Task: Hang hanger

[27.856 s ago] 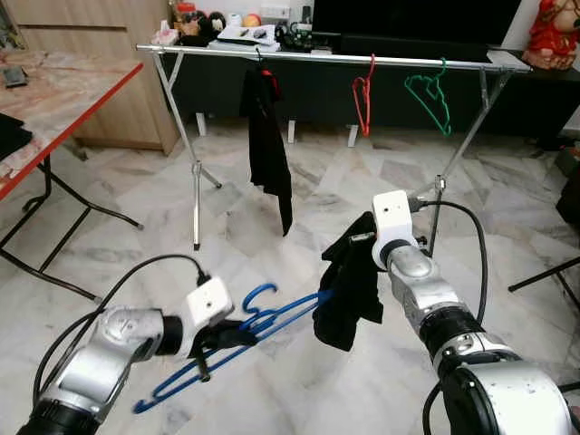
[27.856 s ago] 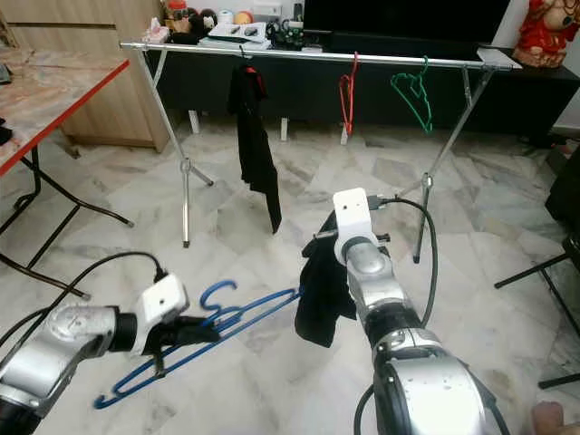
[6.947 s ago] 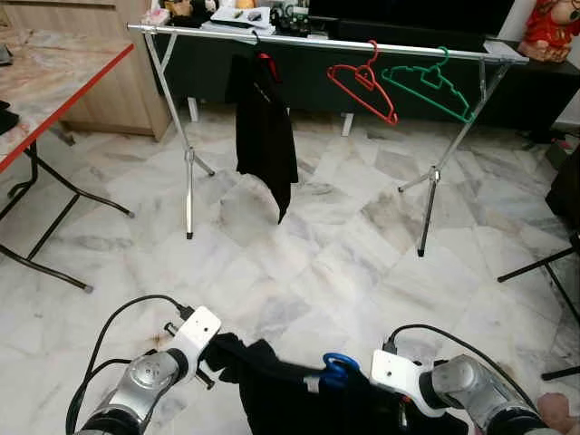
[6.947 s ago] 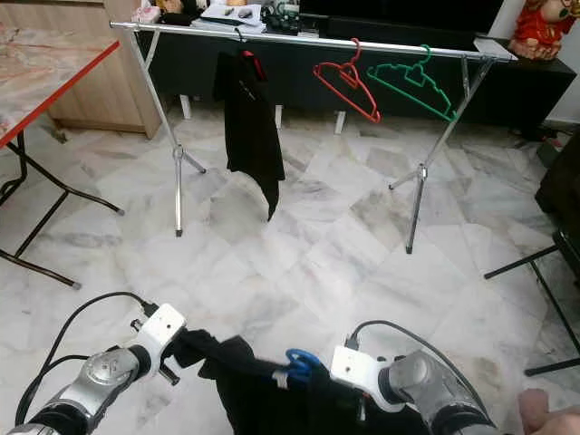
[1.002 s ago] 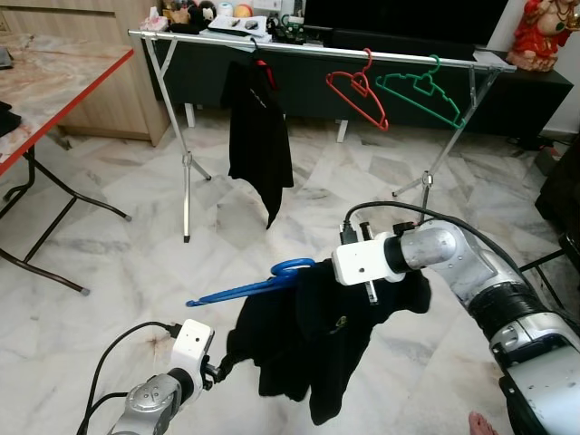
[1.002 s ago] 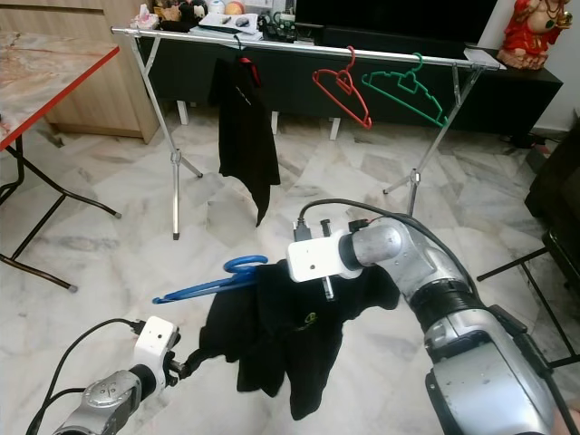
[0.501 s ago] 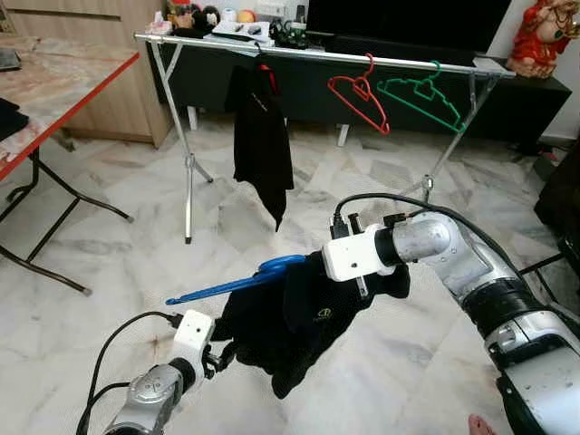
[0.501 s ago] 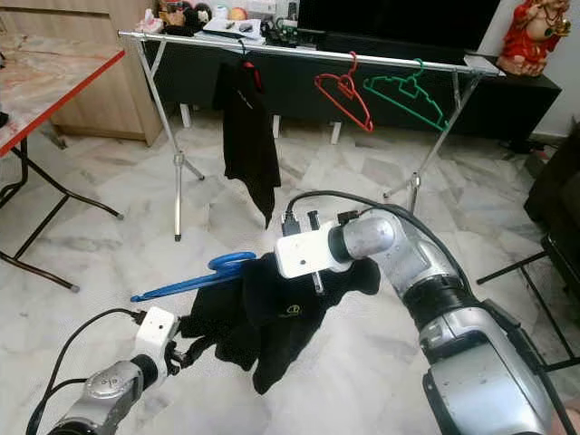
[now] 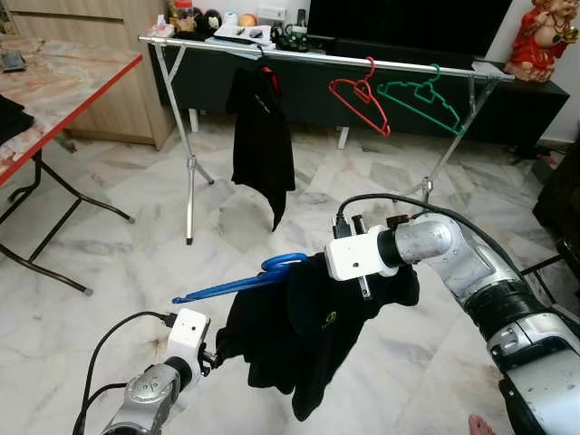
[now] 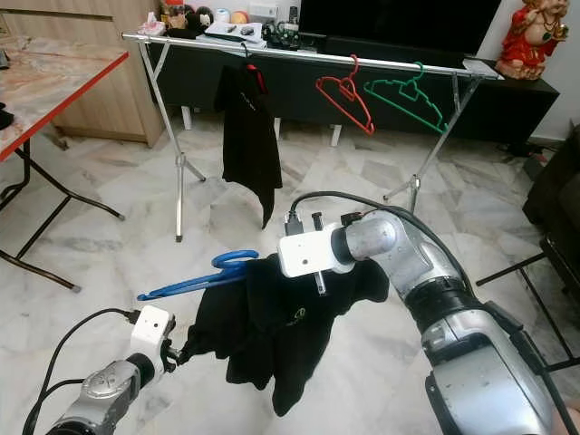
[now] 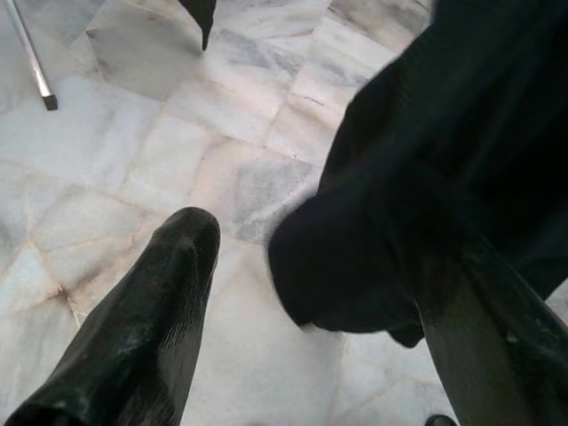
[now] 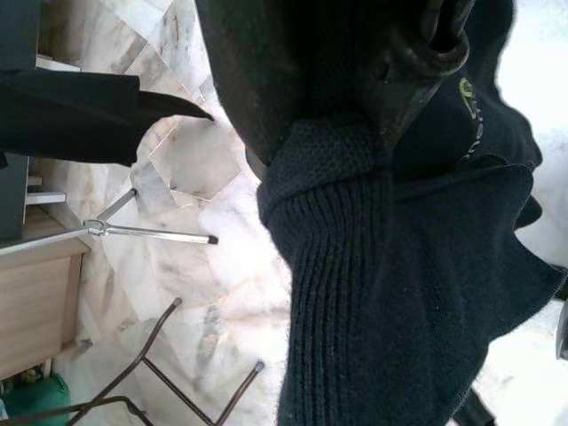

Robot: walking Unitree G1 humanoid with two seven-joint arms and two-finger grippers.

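Observation:
A blue hanger (image 9: pixel 237 283) carries a black garment (image 9: pixel 313 331) draped over it, held up in mid-air over the floor. My right gripper (image 9: pixel 364 283) is shut at the garment's neck by the hanger's hook, its fingers (image 12: pixel 390 62) pinching knit cloth. My left gripper (image 9: pixel 216 352) sits low at the garment's lower left edge. Its fingers (image 11: pixel 151 311) stand open with a fold of the cloth between them. Further off stands the silver clothes rail (image 9: pixel 308 56).
On the rail hang another black garment (image 9: pixel 263 136), a red hanger (image 9: pixel 358 95) and a green hanger (image 9: pixel 421 95). A red-edged table (image 9: pixel 63 95) stands at the left. Black stand legs (image 9: pixel 544 263) are at the right, with marble floor between me and the rail.
The garment has swung and now hangs lower under the hanger. My right gripper keeps its hold at about the same height. The left gripper has moved down and sideways, and opened.

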